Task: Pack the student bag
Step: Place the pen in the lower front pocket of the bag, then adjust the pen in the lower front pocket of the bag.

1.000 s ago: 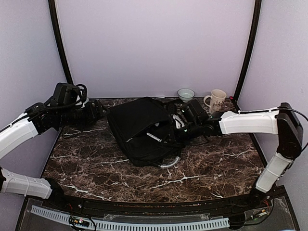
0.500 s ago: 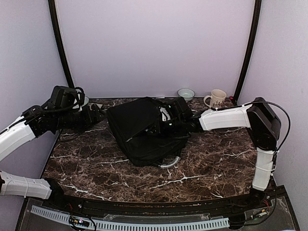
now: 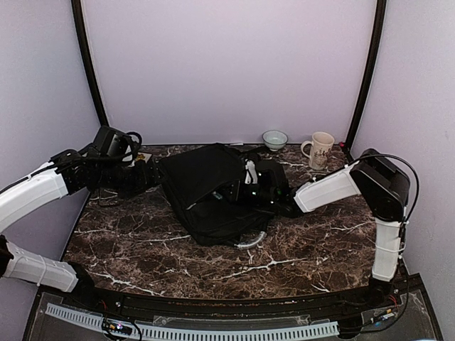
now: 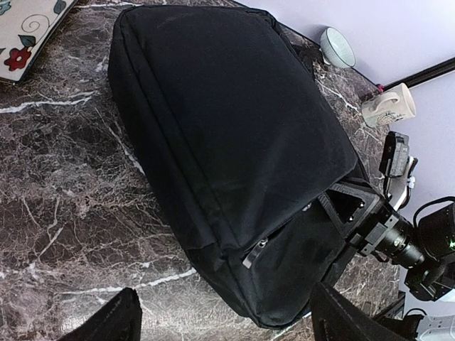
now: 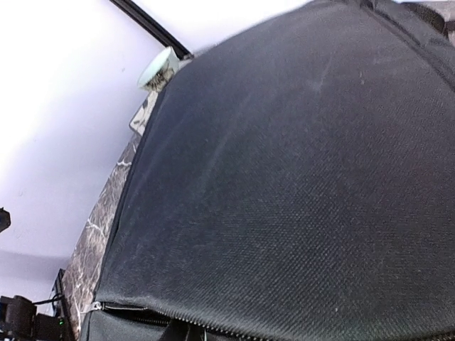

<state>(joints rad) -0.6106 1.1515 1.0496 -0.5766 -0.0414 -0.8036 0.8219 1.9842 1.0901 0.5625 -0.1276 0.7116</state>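
Observation:
The student bag (image 3: 206, 188) lies flat in the middle of the marble table, black, with its grey curved handle (image 3: 253, 241) at the near edge. My left gripper (image 4: 227, 323) hovers open over the bag's left corner, its dark fingertips (image 4: 117, 321) wide apart, and a zipper pull (image 4: 254, 253) shows between them. My right gripper (image 3: 238, 190) reaches into the bag's zipped opening from the right. In the right wrist view the black flap (image 5: 284, 177) fills the picture and hides those fingers below the zipper line (image 5: 213, 330).
A small bowl (image 3: 274, 138) and a cream mug (image 3: 320, 149) stand at the back right by the wall. A white flower-patterned item (image 4: 25, 28) lies at the back left of the bag. Black frame posts (image 3: 366, 71) rise at both back corners.
My right gripper has moved leftward at the bag's opening. My left arm has lowered slightly, still near the bag's left edge.

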